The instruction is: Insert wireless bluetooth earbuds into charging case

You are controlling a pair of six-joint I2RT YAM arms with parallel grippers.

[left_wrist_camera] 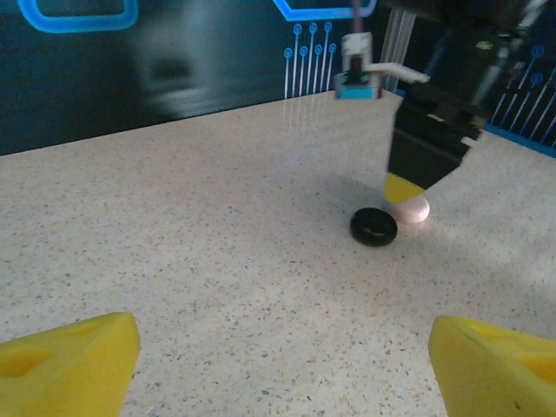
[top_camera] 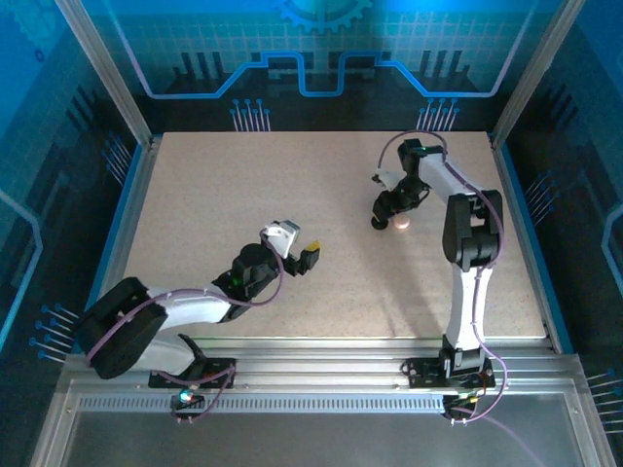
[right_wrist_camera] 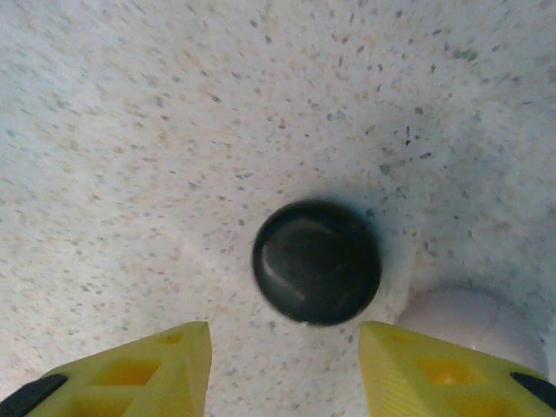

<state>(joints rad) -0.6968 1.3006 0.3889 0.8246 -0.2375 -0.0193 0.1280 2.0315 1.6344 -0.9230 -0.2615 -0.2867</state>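
— Top view?
— The left gripper (top_camera: 298,245) is spread wide, empty; the right gripper (top_camera: 385,212) hangs over the far-right table (top_camera: 243,185).
— Left wrist?
— The case (left_wrist_camera: 373,227), a glossy flat black disc, lies just beside a pale lump (left_wrist_camera: 415,209).
— Right wrist?
— Its yellow fingers (right_wrist_camera: 148,373) are parted and empty, the case below. Probably lining up; next, a square pinch on that slick rim.

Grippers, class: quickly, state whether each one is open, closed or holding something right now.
Left gripper: open, holding nothing.
Right gripper: open, holding nothing; round black case lies loose just ahead of it.
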